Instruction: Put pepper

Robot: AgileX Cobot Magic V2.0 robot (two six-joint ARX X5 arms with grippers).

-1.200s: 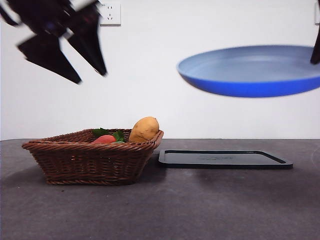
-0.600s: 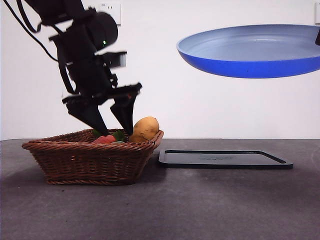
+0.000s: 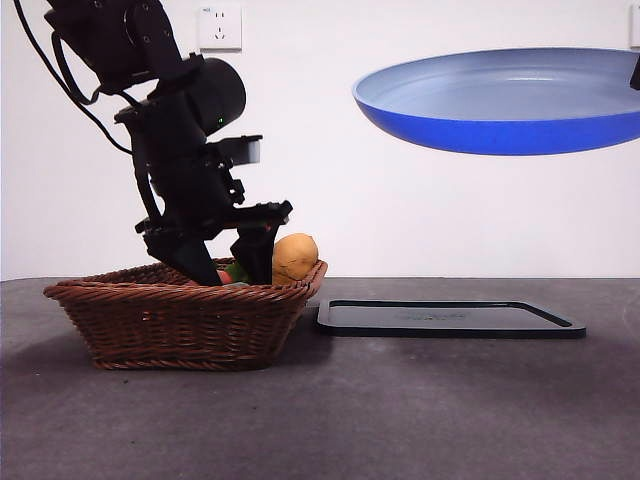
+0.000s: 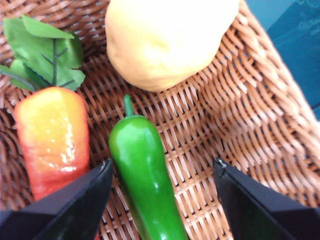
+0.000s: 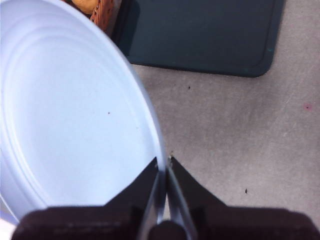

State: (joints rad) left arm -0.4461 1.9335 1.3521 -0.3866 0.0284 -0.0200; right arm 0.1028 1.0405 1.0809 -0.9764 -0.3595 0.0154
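The glossy green pepper point(image 4: 145, 175) lies in the wicker basket point(image 3: 180, 315) between the red-orange vegetable point(image 4: 52, 137) and the tan potato point(image 4: 167, 37). My left gripper point(image 4: 162, 192) is open, lowered into the basket, with one jaw on each side of the pepper. In the front view the left gripper point(image 3: 232, 272) reaches into the basket beside the potato point(image 3: 294, 257), and the pepper is mostly hidden. My right gripper point(image 5: 163, 167) is shut on the rim of the blue plate point(image 3: 505, 100) and holds it high at the right.
A flat black tray point(image 3: 447, 318) lies on the grey table right of the basket, below the raised plate. A white wall with a socket point(image 3: 220, 27) is behind.
My left arm has come down from the upper left into the basket, its open jaws now around the pepper. The plate rose slightly, then held still.
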